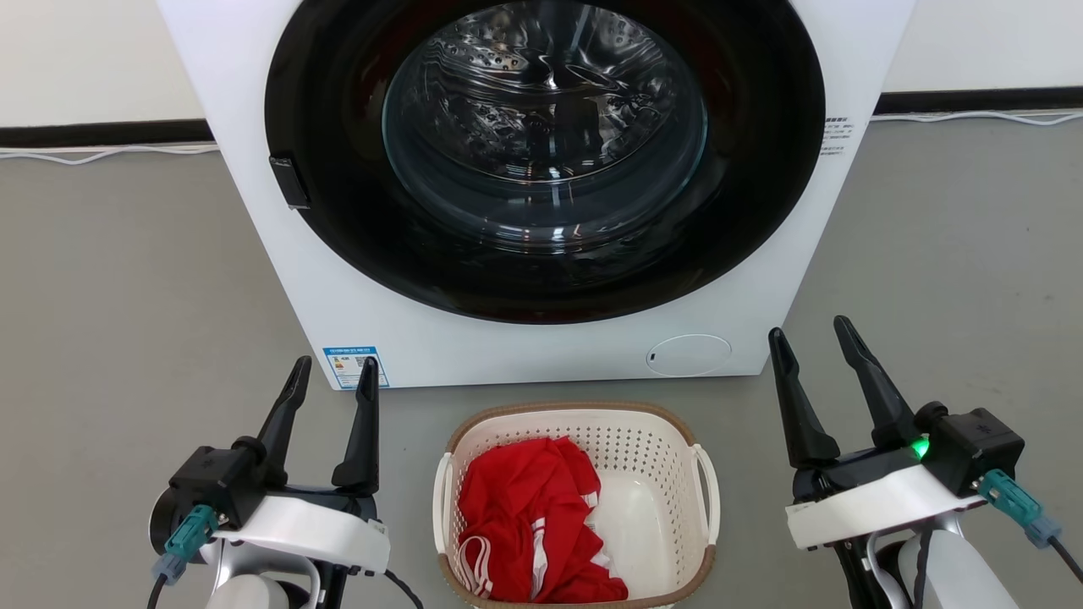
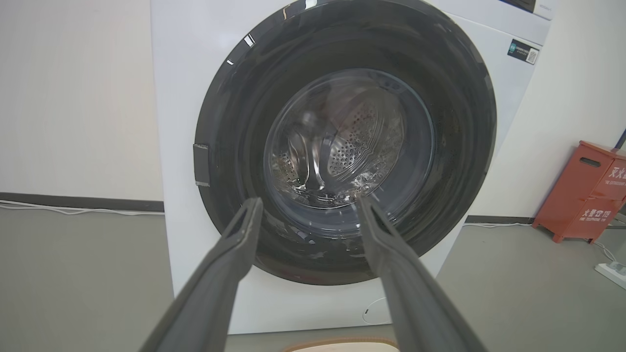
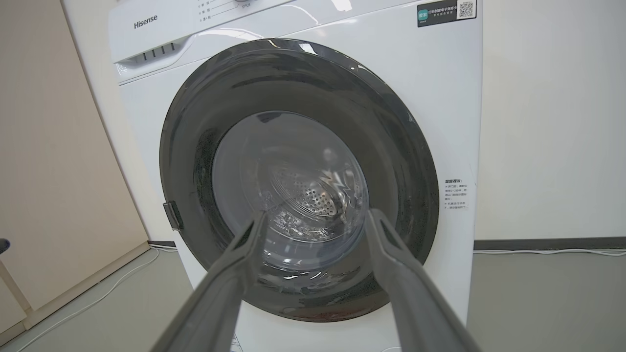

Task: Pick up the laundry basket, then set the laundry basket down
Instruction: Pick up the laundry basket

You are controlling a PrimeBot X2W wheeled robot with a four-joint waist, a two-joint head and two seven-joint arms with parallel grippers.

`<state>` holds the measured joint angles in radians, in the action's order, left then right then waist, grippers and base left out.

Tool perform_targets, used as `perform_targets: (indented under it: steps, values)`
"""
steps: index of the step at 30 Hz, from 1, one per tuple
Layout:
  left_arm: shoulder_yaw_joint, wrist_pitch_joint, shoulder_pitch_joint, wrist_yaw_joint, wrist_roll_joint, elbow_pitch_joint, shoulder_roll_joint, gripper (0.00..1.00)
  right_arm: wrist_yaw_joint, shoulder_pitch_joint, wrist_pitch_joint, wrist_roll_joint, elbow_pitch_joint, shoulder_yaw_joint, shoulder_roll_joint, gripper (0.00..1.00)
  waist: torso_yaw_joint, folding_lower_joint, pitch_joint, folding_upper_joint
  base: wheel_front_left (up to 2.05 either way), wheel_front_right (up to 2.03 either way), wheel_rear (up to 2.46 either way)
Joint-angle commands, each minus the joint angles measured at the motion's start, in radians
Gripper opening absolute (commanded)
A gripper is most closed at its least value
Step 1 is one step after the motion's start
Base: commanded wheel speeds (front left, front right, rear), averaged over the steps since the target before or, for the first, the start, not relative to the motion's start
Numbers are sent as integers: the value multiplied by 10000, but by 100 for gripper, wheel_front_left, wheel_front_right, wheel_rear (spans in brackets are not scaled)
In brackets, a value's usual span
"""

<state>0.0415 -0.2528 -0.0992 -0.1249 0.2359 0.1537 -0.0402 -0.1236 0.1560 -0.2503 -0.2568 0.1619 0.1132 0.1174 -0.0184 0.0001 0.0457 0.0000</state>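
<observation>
Nothing done yet: the basket (image 1: 643, 448) sits on the floor (image 1: 127, 296) before the washer (image 1: 474, 338), between the left gripper (image 1: 335, 365) and right gripper (image 1: 810, 330), fingers apart, empty. Lifting and setting down remain.

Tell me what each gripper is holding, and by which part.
Nothing is held. The left gripper and right gripper stand open and empty on either side of the laundry basket, which sits on the floor untouched.
</observation>
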Motion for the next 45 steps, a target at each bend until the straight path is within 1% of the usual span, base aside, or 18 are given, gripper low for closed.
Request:
perform_targets:
  steps: [1,8,24,34,45]
  values:
    - [-260,-90,-473,-58,-37,-247,-105,100,-71,395,-114,9,-214,235,82,100,-18,0,-10,0,0,0,0]
    - [-366,-90,-453,-58,16,-239,-104,100,-71,388,-114,-84,-163,202,88,100,-86,0,124,0,0,0,0]
    - [-383,-90,-969,-58,313,103,-139,100,-71,760,-114,-55,263,-163,56,100,-152,0,1418,0,0,0,0]
    - [-317,-90,-1619,-58,505,602,-358,100,-71,1329,-115,-234,1051,-491,43,100,-126,0,2624,0,0,0,0]
    - [213,-90,-2620,-58,753,1957,-694,100,-71,2130,-115,-254,2286,-632,128,100,47,0,3810,0,0,0,0]
